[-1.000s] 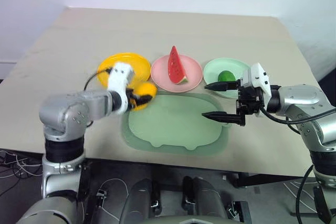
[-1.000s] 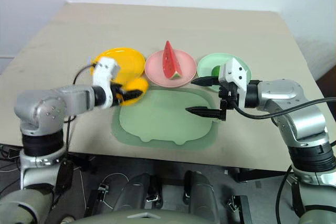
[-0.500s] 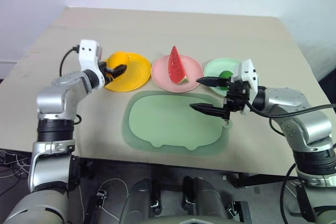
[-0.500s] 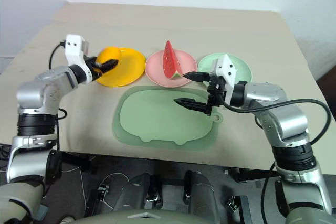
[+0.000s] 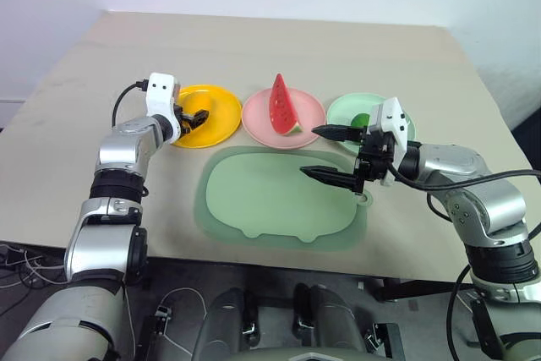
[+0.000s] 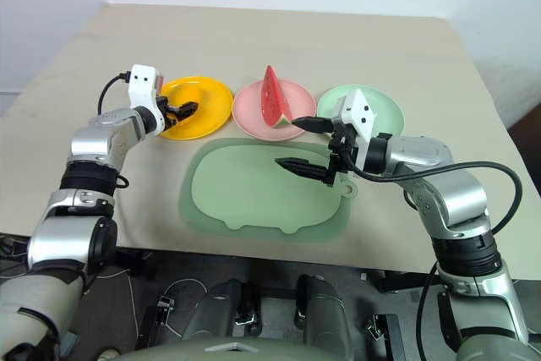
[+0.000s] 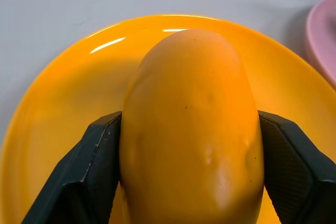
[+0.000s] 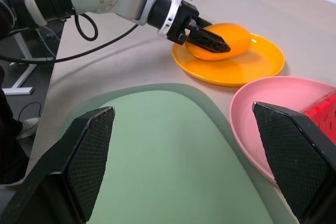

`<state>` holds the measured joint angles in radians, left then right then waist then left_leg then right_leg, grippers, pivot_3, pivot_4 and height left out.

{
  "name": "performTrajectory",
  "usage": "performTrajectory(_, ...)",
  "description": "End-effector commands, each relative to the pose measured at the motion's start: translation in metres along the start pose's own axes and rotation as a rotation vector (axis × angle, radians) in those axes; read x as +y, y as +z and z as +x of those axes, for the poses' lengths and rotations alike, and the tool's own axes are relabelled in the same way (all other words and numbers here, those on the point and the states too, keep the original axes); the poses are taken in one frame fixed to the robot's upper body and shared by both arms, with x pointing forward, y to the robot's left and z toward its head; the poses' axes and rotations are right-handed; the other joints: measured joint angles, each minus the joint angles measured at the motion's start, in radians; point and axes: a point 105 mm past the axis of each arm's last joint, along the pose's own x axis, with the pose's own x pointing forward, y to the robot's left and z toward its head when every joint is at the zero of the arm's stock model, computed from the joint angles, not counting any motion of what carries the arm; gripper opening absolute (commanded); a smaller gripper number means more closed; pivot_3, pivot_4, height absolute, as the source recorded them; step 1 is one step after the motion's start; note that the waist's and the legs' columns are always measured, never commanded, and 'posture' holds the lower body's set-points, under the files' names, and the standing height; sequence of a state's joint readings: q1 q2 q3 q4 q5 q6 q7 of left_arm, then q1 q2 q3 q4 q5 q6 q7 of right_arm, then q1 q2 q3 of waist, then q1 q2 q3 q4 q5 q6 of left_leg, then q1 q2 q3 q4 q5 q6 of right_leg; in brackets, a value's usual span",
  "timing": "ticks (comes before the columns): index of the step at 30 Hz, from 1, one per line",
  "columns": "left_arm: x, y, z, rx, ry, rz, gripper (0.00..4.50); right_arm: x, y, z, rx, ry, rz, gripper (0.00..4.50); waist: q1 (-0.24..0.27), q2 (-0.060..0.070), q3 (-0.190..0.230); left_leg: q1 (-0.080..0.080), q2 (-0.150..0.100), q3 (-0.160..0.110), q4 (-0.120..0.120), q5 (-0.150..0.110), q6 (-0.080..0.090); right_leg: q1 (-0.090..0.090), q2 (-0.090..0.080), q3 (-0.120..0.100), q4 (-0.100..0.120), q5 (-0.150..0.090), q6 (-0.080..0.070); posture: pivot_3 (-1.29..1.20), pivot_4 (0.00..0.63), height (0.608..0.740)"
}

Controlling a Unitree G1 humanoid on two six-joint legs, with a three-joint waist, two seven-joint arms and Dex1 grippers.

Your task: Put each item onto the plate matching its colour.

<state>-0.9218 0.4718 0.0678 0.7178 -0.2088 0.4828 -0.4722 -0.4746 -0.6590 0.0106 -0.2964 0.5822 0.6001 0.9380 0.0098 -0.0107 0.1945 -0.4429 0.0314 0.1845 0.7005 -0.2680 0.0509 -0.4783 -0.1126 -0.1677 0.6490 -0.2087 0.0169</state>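
Observation:
The yellow mango (image 7: 191, 129) lies on the yellow plate (image 5: 221, 109). My left gripper (image 5: 199, 117) is open, with one finger close along each side of the mango. The watermelon wedge (image 5: 284, 107) stands on the pink plate (image 5: 311, 124). A small green fruit (image 5: 362, 120) rests on the green plate (image 5: 342, 107), partly hidden behind my right hand. My right gripper (image 5: 309, 151) hovers open and empty over the far right part of the mat, in front of the pink and green plates.
A large pale green mat (image 5: 279, 200) lies on the beige table (image 5: 254, 48) in front of the three plates. The table's front edge runs just below the mat.
My left arm carried the mango from the mat's left corner out to the yellow plate and set it down. My right gripper drifted slightly left, still open.

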Motion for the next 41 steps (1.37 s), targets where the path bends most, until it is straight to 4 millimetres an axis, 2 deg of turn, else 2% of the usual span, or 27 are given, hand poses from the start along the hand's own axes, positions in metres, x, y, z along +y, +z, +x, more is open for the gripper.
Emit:
performTrajectory(1, -0.002, 0.014, -0.003, -0.047, -0.010, 0.032, 4.49, 0.003, 0.012, -0.004, -0.026, -0.005, -0.047, 4.50, 0.000, 0.000, 0.000, 0.000, 0.000, 0.000, 0.000, 0.000, 0.000, 0.000, 0.000, 0.000, 0.000, 0.000, 0.000, 0.00, 0.150, 0.696)
performTrajectory(6, 0.000, 0.032, -0.014, -0.158, 0.010, 0.085, 4.49, 0.003, 0.011, -0.007, -0.023, -0.006, -0.019, 4.50, 0.000, 0.000, 0.000, 0.000, 0.000, 0.000, 0.000, 0.000, 0.001, 0.000, 0.000, 0.000, 0.000, 0.000, 0.000, 0.00, 0.150, 0.696)
performTrajectory(10, -0.003, 0.045, -0.043, -0.236, -0.051, 0.051, 4.49, 0.000, 0.009, -0.009, -0.022, -0.033, -0.017, 4.50, -0.003, 0.000, 0.000, 0.000, 0.000, 0.000, 0.000, 0.001, 0.001, 0.000, 0.000, 0.000, 0.000, 0.000, 0.000, 0.00, 0.150, 0.696)
performTrajectory(13, -0.003, 0.039, -0.060, -0.223, -0.073, 0.053, 4.49, -0.002, 0.007, -0.010, -0.021, -0.047, -0.012, 4.50, -0.009, 0.000, 0.000, 0.001, 0.000, 0.000, 0.000, 0.001, 0.001, 0.000, 0.000, 0.000, 0.001, 0.000, 0.000, 0.00, 0.150, 0.696)
performTrajectory(16, -0.001, 0.032, -0.068, -0.197, -0.067, 0.032, 4.49, -0.002, 0.007, -0.009, -0.026, -0.047, -0.013, 4.50, -0.009, 0.000, 0.000, 0.002, 0.000, 0.000, 0.000, 0.001, 0.001, 0.001, 0.000, 0.000, 0.001, 0.000, 0.000, 0.00, 0.150, 0.696)
performTrajectory(18, -0.007, 0.029, -0.080, -0.192, -0.122, 0.020, 4.49, -0.001, 0.009, -0.009, -0.037, -0.044, -0.017, 4.50, -0.006, 0.000, 0.000, 0.002, 0.000, 0.000, 0.000, 0.000, 0.000, 0.002, 0.000, 0.000, 0.001, 0.000, 0.000, 0.00, 0.150, 0.696)
performTrajectory(20, -0.018, 0.030, -0.098, -0.243, -0.233, 0.095, 4.49, -0.002, 0.010, -0.009, -0.044, -0.044, -0.018, 4.50, -0.006, 0.000, 0.000, 0.001, 0.000, 0.000, 0.000, 0.000, -0.001, 0.002, 0.000, 0.000, 0.000, 0.000, 0.000, 0.00, 0.150, 0.696)
performTrajectory(26, -0.008, 0.021, -0.131, -0.326, -0.280, 0.127, 4.49, -0.002, 0.009, -0.012, -0.046, -0.046, -0.008, 4.50, -0.004, 0.000, 0.000, 0.001, 0.001, 0.000, 0.000, -0.001, -0.001, 0.001, 0.000, 0.000, 0.000, 0.000, 0.000, 0.00, 0.150, 0.696)
performTrajectory(29, -0.017, 0.016, -0.147, -0.407, -0.366, 0.187, 4.49, -0.004, 0.008, -0.014, -0.047, -0.055, 0.000, 4.50, -0.004, 0.000, 0.000, 0.001, 0.000, 0.000, 0.000, -0.001, -0.001, 0.001, 0.000, 0.000, -0.001, 0.000, 0.000, 0.00, 0.150, 0.696)
performTrajectory(36, -0.036, -0.014, -0.146, -0.401, -0.458, 0.292, 4.49, -0.005, 0.005, -0.019, -0.038, -0.083, 0.020, 4.50, 0.003, 0.000, 0.000, 0.001, 0.000, 0.000, 0.000, -0.001, -0.002, 0.001, -0.001, 0.000, -0.002, -0.002, -0.004, 0.00, 0.150, 0.696)
performTrajectory(41, -0.052, -0.026, -0.143, -0.398, -0.531, 0.358, 4.49, -0.006, 0.001, -0.023, -0.029, -0.106, 0.040, 4.50, 0.001, 0.000, 0.000, 0.001, 0.000, 0.000, -0.001, -0.001, -0.001, 0.001, -0.001, 0.000, -0.002, -0.002, -0.003, 0.00, 0.150, 0.696)
